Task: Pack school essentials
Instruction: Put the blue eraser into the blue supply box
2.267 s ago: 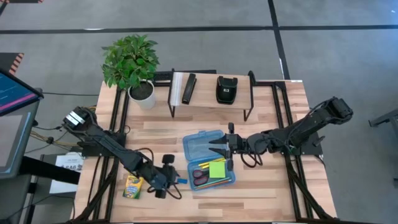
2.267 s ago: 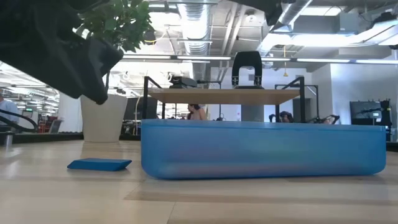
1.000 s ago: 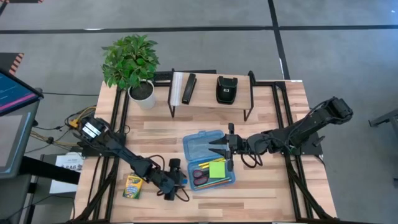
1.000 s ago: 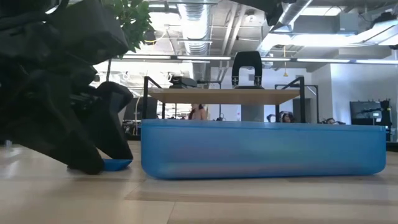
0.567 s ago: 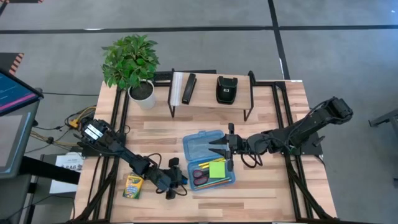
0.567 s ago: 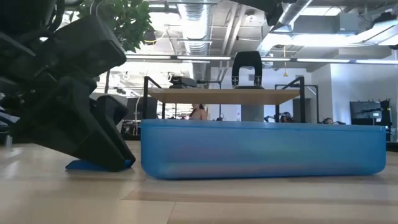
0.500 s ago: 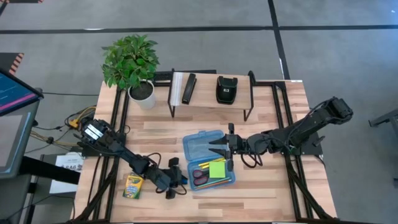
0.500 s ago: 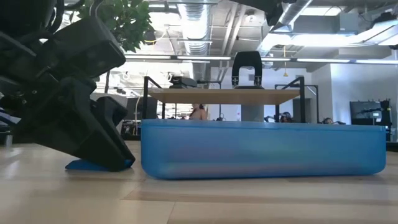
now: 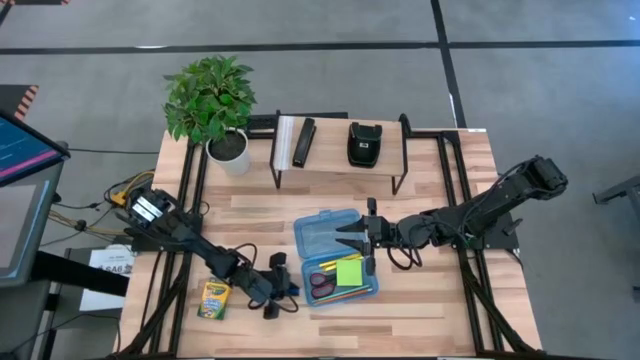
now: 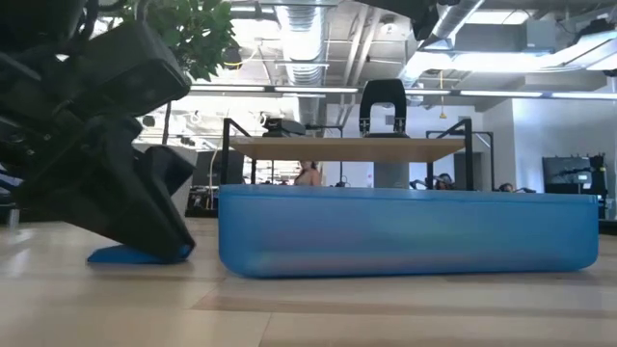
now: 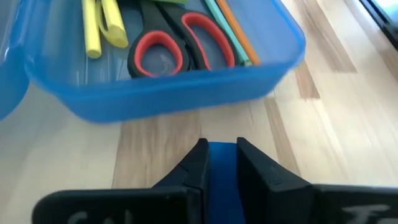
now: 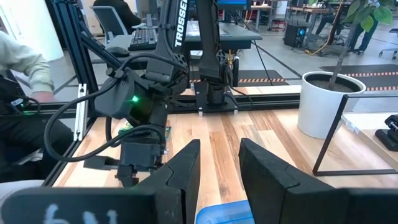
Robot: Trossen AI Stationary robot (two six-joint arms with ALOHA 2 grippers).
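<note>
A small blue eraser (image 11: pixel 222 163) lies on the wooden table just left of the open blue plastic case (image 9: pixel 335 256). My left gripper (image 9: pixel 283 291) is shut on it, low at the table. The case holds red-handled scissors (image 11: pixel 180 51), yellow, orange and green pencils (image 11: pixel 233 28) and a lime-green sticky-note pad (image 9: pixel 349 272). A yellow-green crayon box (image 9: pixel 213 298) lies flat on the table to the left of my left gripper. My right gripper (image 9: pixel 352 238) hangs open above the case's middle, with nothing between its fingers. My left gripper pinches the eraser's two opposite sides (image 11: pixel 214 155) between its two fingers. The fingers (image 10: pixel 154 231) slant down from the table's left toward the case. The eraser's underside (image 10: pixel 116 256) is still on the table.
A potted plant (image 9: pixel 212 100) stands at the far left. A low rack (image 9: pixel 340 150) at the far edge carries a black bar (image 9: pixel 303 143) and a black hole punch. Bare wood lies to the right of the case and along the near edge.
My left gripper has sunk onto the eraser, tipped a little and shut on it. The eraser has slid a short way along the table, away from the case. My right arm has kept still.
</note>
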